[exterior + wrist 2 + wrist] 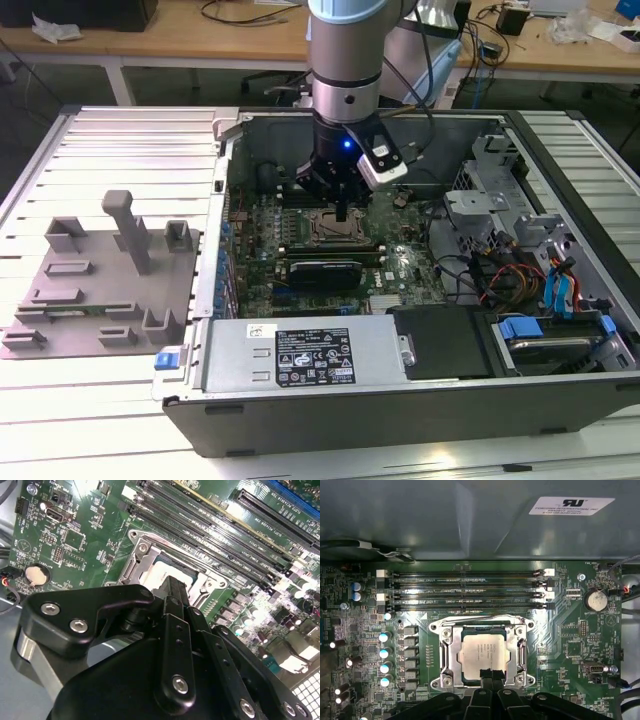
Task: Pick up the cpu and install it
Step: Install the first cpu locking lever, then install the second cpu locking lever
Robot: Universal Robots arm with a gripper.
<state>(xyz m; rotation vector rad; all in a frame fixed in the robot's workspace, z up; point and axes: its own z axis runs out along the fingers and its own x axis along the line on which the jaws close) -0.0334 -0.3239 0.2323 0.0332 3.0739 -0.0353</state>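
Behind the rig you have wooden workbenches strewn with cables; nearer, a pale ribbed metal surface (120,140) carries the open dark computer case (400,400) and, toward the exterior view's left, a grey plastic tray (60,300) with moulded blocks.

Inside the case lies the green motherboard (400,270), with black memory slots (465,587) running just beside the dark metal-framed socket (445,652).

Your arm's black gripper (343,207) hangs straight over that socket. The small flat square cpu with its pale silver-white metal top (485,655) lies inside the socket frame, level as far as you can judge in both wrist views.

You appear to be at the install step: the chip is at its seat rather than on the tray. Whether it is fully bedded you cannot confirm from here.

The jaws stand close together, their tips meeting at the near edge of the chip's top in the first wrist view; they do not pinch it, but whether they merely touch it or hang just above, you cannot tell.

Any further move here calls for a straight vertical line, since a sideways drag could skew the chip in its seat.
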